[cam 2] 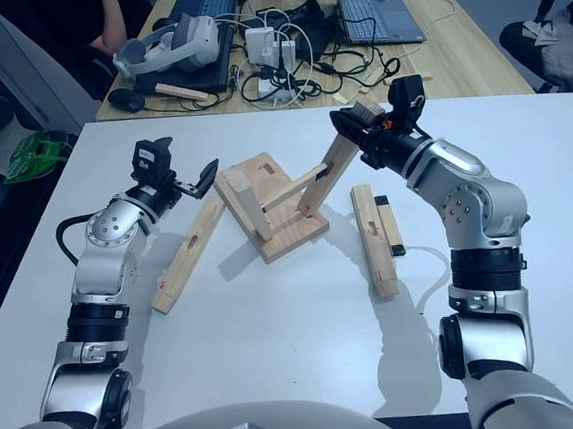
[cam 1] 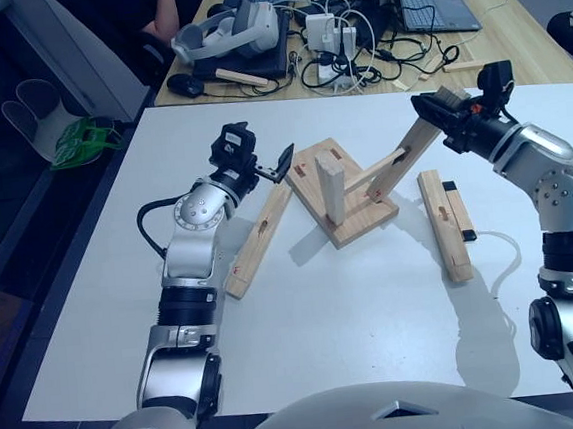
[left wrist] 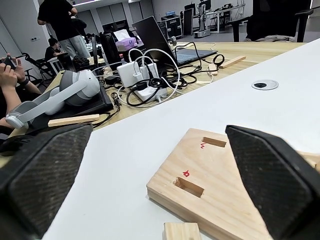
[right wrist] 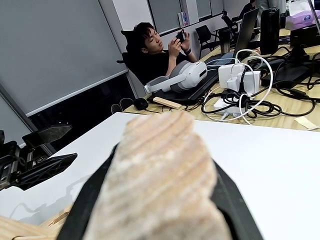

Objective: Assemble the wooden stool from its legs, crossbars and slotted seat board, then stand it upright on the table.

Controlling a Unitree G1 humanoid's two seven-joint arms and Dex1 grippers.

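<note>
Grasping the top end of a tilted leg (cam 1: 409, 146), the right hand (cam 1: 438, 111) sits at two o'clock from the seat board (cam 1: 362, 218), which lies on the surface (cam 1: 378, 347) with an upright leg (cam 1: 331, 185) on it. The left hand (cam 1: 272, 166), released, hovers at the board's ten o'clock. A loose leg (cam 1: 259, 239) lies at eight o'clock, a second loose leg (cam 1: 445, 226) at three.

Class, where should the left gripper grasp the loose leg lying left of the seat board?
Mid-length on the leg, from above, spanning its narrow width: it lies flat on the table, both long sides clear there, near the open left gripper.
</note>
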